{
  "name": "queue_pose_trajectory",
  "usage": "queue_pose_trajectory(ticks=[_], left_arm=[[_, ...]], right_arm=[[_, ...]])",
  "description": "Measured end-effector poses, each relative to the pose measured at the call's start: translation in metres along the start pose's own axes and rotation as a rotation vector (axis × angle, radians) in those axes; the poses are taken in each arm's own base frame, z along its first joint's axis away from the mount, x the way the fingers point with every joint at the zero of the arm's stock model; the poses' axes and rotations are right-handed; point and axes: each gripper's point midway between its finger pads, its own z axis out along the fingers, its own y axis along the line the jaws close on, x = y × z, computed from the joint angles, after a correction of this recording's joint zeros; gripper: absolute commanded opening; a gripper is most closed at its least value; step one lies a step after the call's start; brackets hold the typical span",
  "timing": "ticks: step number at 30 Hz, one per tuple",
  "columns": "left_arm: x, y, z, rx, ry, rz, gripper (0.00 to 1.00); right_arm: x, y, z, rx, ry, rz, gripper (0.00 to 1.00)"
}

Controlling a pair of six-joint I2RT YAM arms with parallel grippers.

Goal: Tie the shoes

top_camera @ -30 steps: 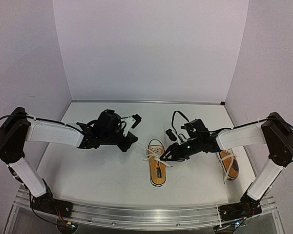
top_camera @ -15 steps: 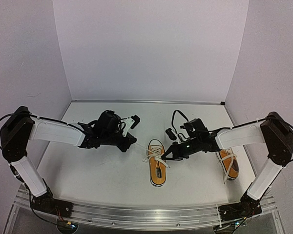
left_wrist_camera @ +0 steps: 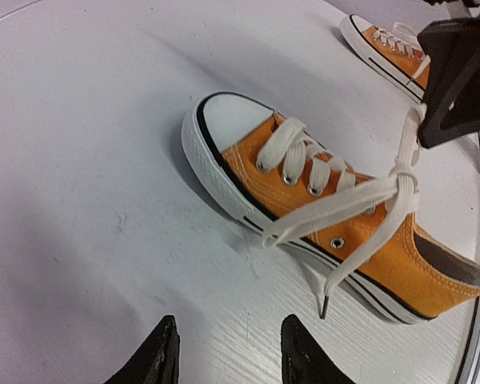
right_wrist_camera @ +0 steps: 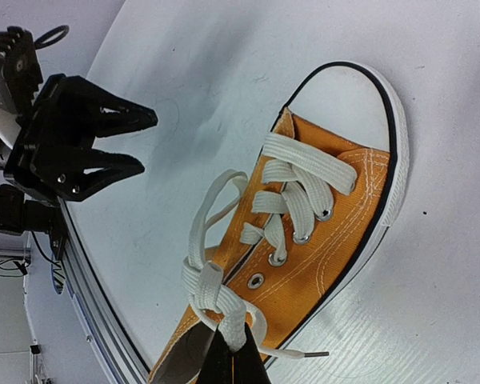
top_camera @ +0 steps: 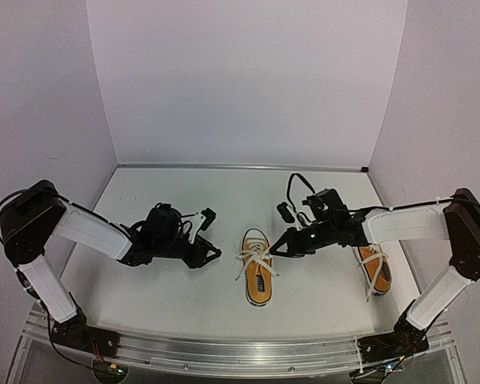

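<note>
shoe tying: one lace pinched by the right side, left side free

on worktop (top_camera: 144, 296): centre shoe (top_camera: 258, 268) upright on its sole between the two arms, toe cap (left_wrist_camera: 228, 120) away from the bases; second shoe (top_camera: 375, 270) well apart to the right, partly under the right forearm. judged light, so apt to slide or tip under a sideways pull; canvas soft, rubber sole stiff. right end effector (right_wrist_camera: 228, 360) fully closed on lace (left_wrist_camera: 336, 204) just above the crossing, strand lifted off the shoe. left end effector (left_wrist_camera: 228, 364) part open, holding nothing, low over worktop beside the centre shoe. lace flat, limp, probably slippery: take hold across the flat width, close to the crossing rather than at the aglet (left_wrist_camera: 323, 308); pull gently.
</note>
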Motion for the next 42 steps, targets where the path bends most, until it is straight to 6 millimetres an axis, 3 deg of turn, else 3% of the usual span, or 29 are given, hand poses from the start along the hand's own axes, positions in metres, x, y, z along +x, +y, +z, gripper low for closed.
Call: queue_pose_trajectory(ticks=[5,8,12,17,29,33,37,42], left_arm=[[0.013,-0.003,0.004,0.045,-0.003,-0.006,0.40],[0.016,-0.005,0.012,0.073,-0.010,-0.006,0.39],[0.021,-0.006,0.022,0.101,-0.001,-0.015,0.39],[0.008,-0.010,0.026,0.124,-0.035,-0.015,0.39],[0.002,-0.011,0.026,0.133,-0.050,-0.010,0.39],[0.002,-0.010,0.027,0.126,-0.043,-0.012,0.41],[-0.002,-0.010,0.029,0.124,-0.045,-0.011,0.42],[-0.005,-0.009,0.035,0.128,-0.045,-0.004,0.40]], right_arm=[[0.005,-0.006,0.000,0.031,0.015,0.003,0.03],[0.008,-0.008,0.000,0.038,0.027,0.001,0.23],[0.010,-0.008,0.000,0.038,0.038,-0.002,0.26],[0.014,-0.009,0.000,0.037,0.049,0.000,0.31],[0.024,-0.021,0.017,0.034,0.087,0.020,0.23],[0.021,-0.019,0.017,0.025,0.077,0.013,0.15],[0.019,-0.015,0.017,0.007,0.072,0.010,0.00],[0.017,-0.012,0.018,-0.007,0.067,0.008,0.00]])
